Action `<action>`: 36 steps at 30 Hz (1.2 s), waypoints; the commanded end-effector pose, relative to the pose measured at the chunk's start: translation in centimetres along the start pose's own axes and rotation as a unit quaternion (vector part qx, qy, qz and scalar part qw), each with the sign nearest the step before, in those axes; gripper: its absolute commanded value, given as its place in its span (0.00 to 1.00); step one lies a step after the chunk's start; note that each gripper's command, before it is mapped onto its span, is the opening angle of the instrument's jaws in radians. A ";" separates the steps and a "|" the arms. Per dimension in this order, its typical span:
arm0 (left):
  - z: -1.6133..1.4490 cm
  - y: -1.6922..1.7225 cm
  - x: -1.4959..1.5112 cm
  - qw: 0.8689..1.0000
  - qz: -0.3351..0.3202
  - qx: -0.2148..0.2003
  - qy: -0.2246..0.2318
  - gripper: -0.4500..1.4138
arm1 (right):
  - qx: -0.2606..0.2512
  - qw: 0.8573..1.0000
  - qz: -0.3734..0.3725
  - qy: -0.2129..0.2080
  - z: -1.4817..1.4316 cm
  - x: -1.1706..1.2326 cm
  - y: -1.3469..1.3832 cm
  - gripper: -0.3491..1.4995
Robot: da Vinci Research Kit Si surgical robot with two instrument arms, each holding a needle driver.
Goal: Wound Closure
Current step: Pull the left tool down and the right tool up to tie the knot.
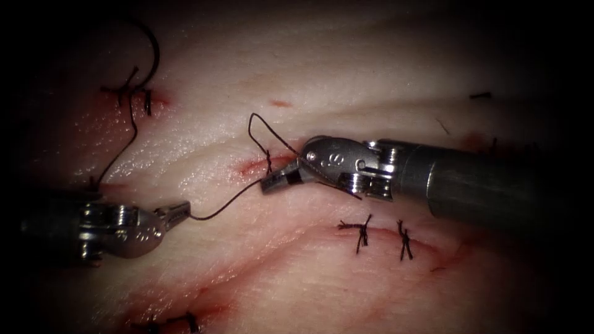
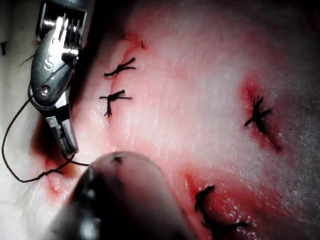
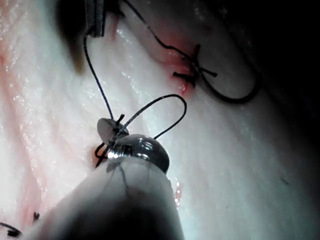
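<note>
In the endoscope view the left tool (image 1: 179, 211) lay low at the left with its jaws closed on the thread (image 1: 223, 207), which ran in a sagging curve up to the small cut (image 1: 263, 164) at mid-tissue. There the right tool (image 1: 278, 180), coming from the right, had its jaws clamped narrowly on the thread just beside the stitch, and a thread loop (image 1: 260, 127) rose above it. The curved needle (image 1: 151, 55) lay free on the tissue (image 1: 346, 80) at upper left, well apart from both tools and held by neither; whether its tip sat in the tissue could not be told. Knotted stitches (image 1: 362, 230) sat lower right. In the left wrist view the right tool (image 2: 67, 145) pinched thread (image 2: 15, 150) beside finished knots (image 2: 117, 97). In the right wrist view the thread loop (image 3: 165, 107) arched over the right tool (image 3: 112, 134), and the needle (image 3: 235, 95) rested beyond a knot (image 3: 195, 70).
</note>
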 end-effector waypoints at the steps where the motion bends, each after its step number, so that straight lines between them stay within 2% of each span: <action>1: -0.01 0.10 0.13 1.000 0.001 -0.010 0.007 0.00 | -0.010 1.000 0.008 0.002 0.00 0.03 0.19 0.00; 5: -0.27 0.46 0.41 0.999 0.009 -0.043 0.031 0.00 | -0.028 0.999 0.043 0.013 -0.03 -0.04 0.37 0.00; 11: -0.72 1.00 0.97 0.990 0.040 -0.108 0.081 0.00 | -0.032 0.996 0.086 0.022 -0.02 -0.10 0.46 0.00; 18: -1.27 1.31 1.51 0.976 0.080 -0.153 0.133 0.00 | -0.044 0.993 0.104 0.021 0.08 -0.14 0.57 0.00; 22: -1.60 1.36 1.60 0.968 0.076 -0.185 0.154 0.00 | -0.049 0.993 0.107 0.019 0.14 -0.19 0.64 0.00; 27: -2.03 1.50 1.54 0.953 0.071 -0.233 0.179 0.00 | -0.055 0.992 0.111 0.017 0.16 -0.23 0.72 0.00; 33: -2.51 1.81 1.44 0.928 0.071 -0.302 0.208 0.00 | -0.062 0.991 0.113 0.016 0.16 -0.23 0.77 0.00; 35: -2.54 1.81 1.45 0.911 0.062 -0.342 0.221 0.00 | -0.063 0.991 0.114 0.016 0.17 -0.22 0.79 0.00; 36: -2.52 1.82 1.43 0.907 0.064 -0.350 0.225 0.00 | -0.064 0.991 0.115 0.016 0.17 -0.21 0.80 0.00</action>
